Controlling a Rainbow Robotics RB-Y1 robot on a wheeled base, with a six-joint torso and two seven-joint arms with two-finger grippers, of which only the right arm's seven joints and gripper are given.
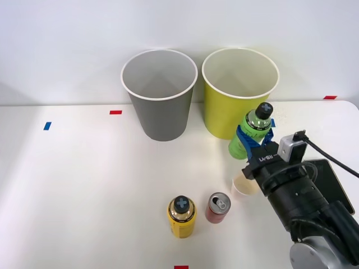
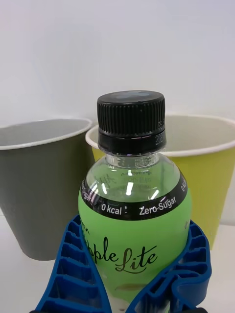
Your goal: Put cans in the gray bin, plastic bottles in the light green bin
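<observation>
From the front, your right gripper (image 1: 253,137) was clamped around the green bottle (image 1: 251,134), held upright just in front of the light green bin (image 1: 240,92), with the gray bin (image 1: 160,95) beside it. The red can (image 1: 217,207) stood on the table (image 1: 84,185) between a yellow bottle (image 1: 181,216) and a paper cup (image 1: 244,187).

At your wrist, blue fingers (image 2: 68,269) gripped the bottle's (image 2: 134,215) label, both bins behind it.

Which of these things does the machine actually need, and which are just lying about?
Needed: green bottle held in the right tool; red can; gray bin; light green bin; yellow bottle, seemingly plastic.

Lying about: paper cup; tape marks.
</observation>
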